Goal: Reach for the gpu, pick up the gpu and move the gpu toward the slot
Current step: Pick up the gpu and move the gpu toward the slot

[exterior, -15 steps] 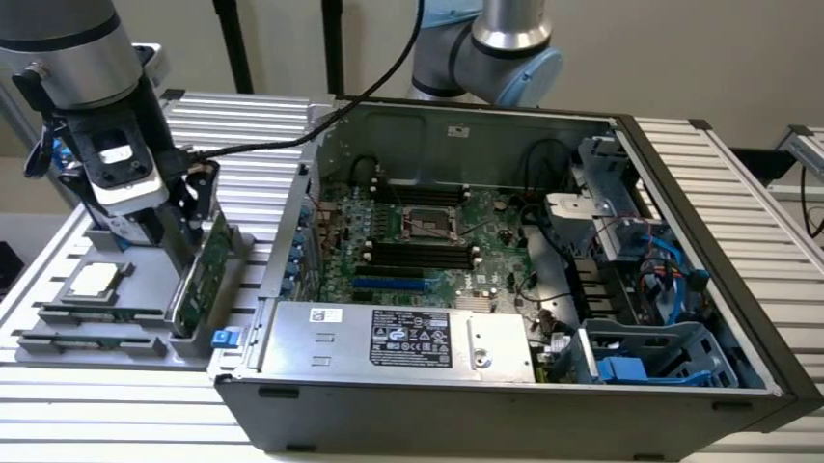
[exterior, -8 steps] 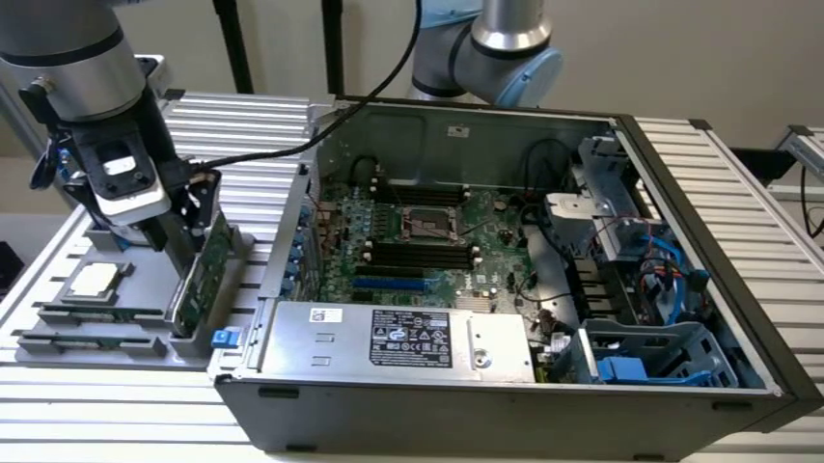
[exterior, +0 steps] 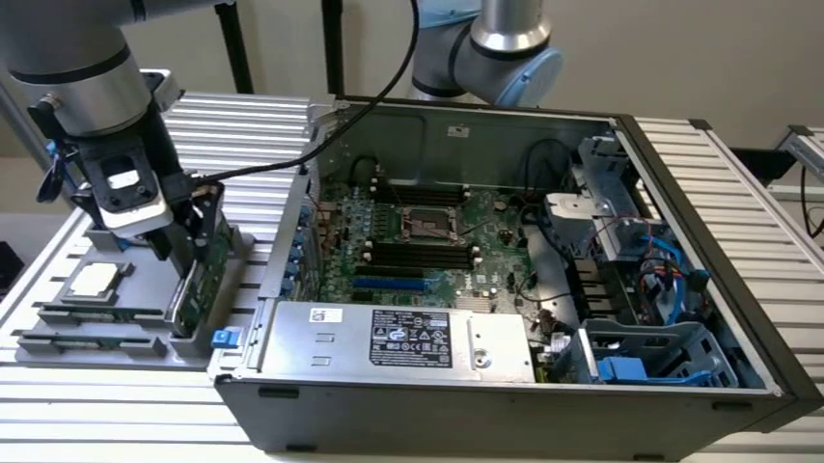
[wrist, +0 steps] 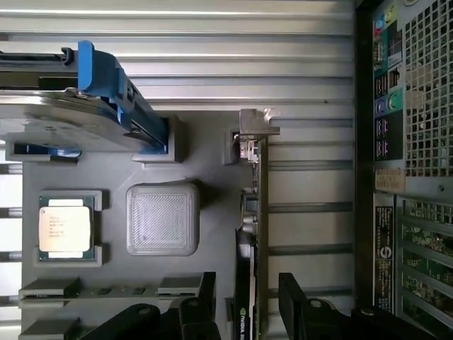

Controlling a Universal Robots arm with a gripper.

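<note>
Grey plastic tray [exterior: 129, 349] lies on the ribbed metal counter [exterior: 734, 193] at about nine o'clock from the open computer case [exterior: 515, 410] in the exterior view. Its three o'clock edge sits just beside the case's side wall. The gpu [exterior: 206, 272] stands on its long edge in a groove along that edge of the tray, green board upright.

In the wrist view the gpu [wrist: 260, 212] runs edge-on as a thin dark line, with its silver bracket [wrist: 256, 124] at the far end. A strip of bare counter [wrist: 311, 184] separates it from the perforated rear panel of the case [wrist: 403, 142].

The gripper [exterior: 187, 253] hangs over the tray with its jaws spread wide. In the wrist view the gripper [wrist: 249, 304] straddles the card, one of its black fingers [wrist: 294, 301] on the case side and the other on the tray side. A gap shows at each side, so nothing is held.

On the tray's far side from the case lie a processor [wrist: 66, 227], a square textured pad [wrist: 163, 218], memory sticks [wrist: 49, 287] and a hard drive [wrist: 64, 117] with blue rails, all well apart from the card.

The case is open on top, with the motherboard [exterior: 425, 227] exposed. Its blue slot [exterior: 386, 285] is at about seven o'clock from the processor socket [exterior: 423, 220], just beside the silver power supply [exterior: 399, 340].
</note>
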